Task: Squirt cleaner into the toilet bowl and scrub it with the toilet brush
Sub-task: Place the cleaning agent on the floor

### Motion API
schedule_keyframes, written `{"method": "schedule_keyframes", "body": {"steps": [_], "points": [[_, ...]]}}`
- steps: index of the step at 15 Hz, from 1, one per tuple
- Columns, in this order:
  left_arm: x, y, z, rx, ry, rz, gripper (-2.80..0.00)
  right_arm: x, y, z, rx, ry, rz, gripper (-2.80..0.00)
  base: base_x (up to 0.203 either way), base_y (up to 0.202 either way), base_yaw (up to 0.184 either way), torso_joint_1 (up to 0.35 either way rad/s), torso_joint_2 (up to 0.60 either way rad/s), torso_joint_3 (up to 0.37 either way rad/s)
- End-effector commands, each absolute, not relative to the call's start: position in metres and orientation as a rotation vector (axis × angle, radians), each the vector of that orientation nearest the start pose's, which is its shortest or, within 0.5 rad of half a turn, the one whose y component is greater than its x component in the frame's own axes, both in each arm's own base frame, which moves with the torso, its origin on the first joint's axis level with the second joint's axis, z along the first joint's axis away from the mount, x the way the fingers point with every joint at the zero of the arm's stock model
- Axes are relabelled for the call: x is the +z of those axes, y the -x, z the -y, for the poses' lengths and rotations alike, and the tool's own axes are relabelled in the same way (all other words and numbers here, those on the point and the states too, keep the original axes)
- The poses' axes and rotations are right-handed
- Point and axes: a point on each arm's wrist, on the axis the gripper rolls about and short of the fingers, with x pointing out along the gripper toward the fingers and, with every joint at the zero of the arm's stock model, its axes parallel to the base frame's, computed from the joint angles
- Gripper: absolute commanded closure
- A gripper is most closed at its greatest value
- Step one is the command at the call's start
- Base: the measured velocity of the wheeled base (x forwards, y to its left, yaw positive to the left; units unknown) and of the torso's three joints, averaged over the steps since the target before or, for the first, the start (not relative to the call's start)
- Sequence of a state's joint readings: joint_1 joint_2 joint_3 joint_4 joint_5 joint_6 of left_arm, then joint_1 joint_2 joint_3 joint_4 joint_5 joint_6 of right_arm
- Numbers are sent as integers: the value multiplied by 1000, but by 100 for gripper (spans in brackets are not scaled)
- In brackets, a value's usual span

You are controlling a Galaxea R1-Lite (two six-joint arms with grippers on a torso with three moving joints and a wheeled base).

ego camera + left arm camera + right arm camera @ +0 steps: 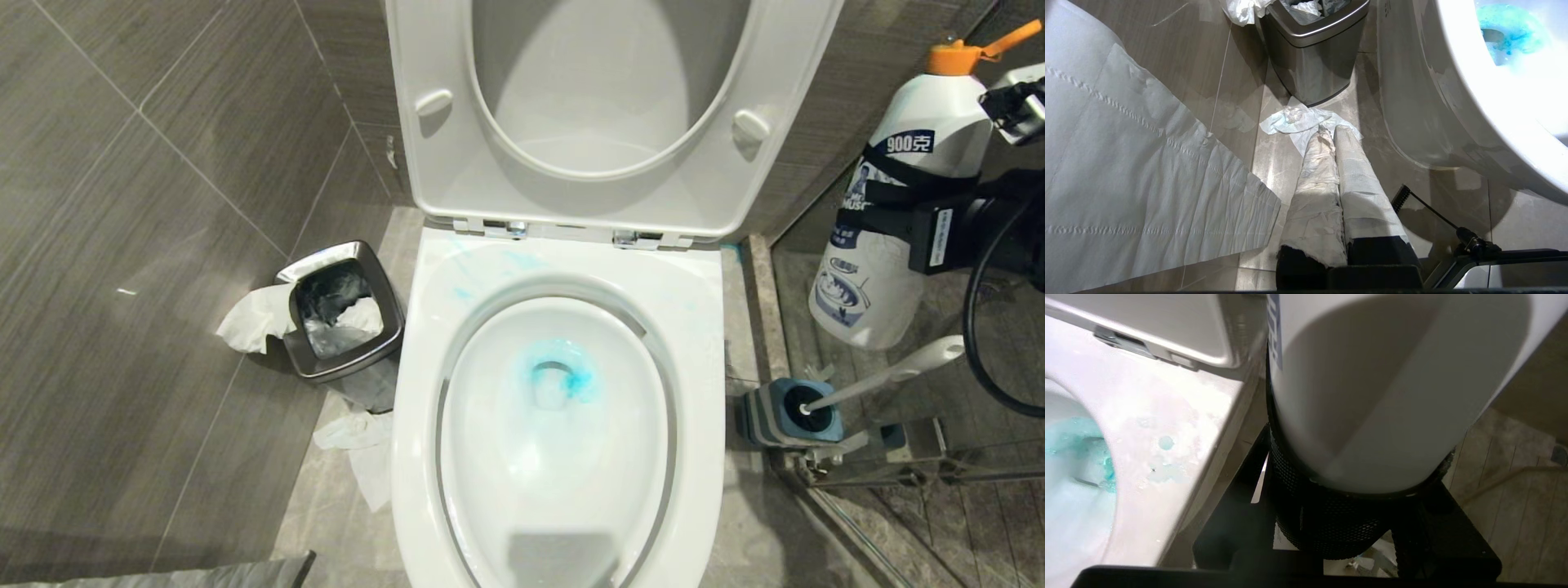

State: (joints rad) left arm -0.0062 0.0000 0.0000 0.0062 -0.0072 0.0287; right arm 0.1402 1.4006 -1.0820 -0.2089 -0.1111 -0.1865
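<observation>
Pointing rightward, slanted toilet brush [878,376] handle

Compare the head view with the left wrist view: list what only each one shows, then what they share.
Only the head view: the right gripper shut on the white cleaner bottle beside the toilet, the toilet brush standing in its blue holder, and the raised seat and lid.

Only the left wrist view: the left gripper, fingers shut and wrapped in paper, low over the floor, and a wide sheet of quilted cloth.

Both: the toilet bowl with blue cleaner at its drain, the steel bin, and crumpled tissue on the floor.
</observation>
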Motion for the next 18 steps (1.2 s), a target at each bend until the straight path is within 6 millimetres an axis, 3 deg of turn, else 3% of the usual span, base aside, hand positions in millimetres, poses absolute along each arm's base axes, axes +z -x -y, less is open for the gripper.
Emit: {"method": "schedule_keyframes", "body": {"steps": [1, 9, 14, 18], "points": [[74, 23, 0, -14, -29, -9, 0, 294, -249, -22, 2, 175, -107, 0, 0, 0, 0, 0, 0, 0], [74, 23, 0, -14, -26, -11, 0, 260, -319, -7, -42, 118, -3, 0, 0, 0, 0, 0, 0, 0], [74, 23, 0, -12, -23, -11, 0, 219, -370, -10, -36, 89, 141, 0, 0, 0, 0, 0, 0, 0], [74, 23, 0, -17, -32, -10, 0, 196, -387, -28, 13, 85, 167, 0, 0, 0, 0, 0, 0, 0]]}}
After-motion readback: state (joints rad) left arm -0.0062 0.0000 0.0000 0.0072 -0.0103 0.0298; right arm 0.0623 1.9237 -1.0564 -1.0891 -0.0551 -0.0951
